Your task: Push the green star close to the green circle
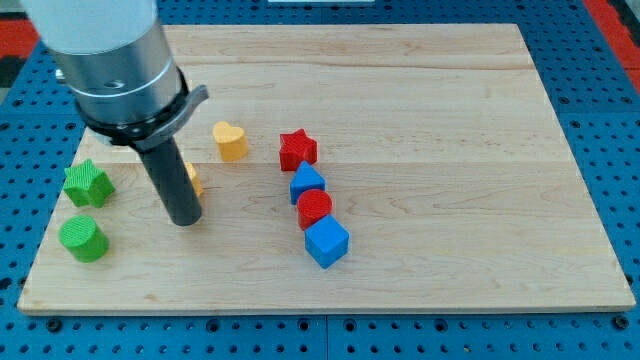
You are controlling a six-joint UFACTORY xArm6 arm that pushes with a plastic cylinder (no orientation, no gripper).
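The green star [87, 184] lies near the board's left edge. The green circle [83, 238] stands just below it, a small gap between them. My tip [186, 219] rests on the board to the right of both green blocks, well apart from them. A yellow block [193, 179], mostly hidden behind the rod, sits right beside it.
A yellow heart [230, 141] lies above and right of the tip. A red star [297, 150], a blue block [308, 184], a red circle [314, 208] and a blue cube [326, 242] form a column at mid board. The wooden board [450, 150] ends at the left by the green blocks.
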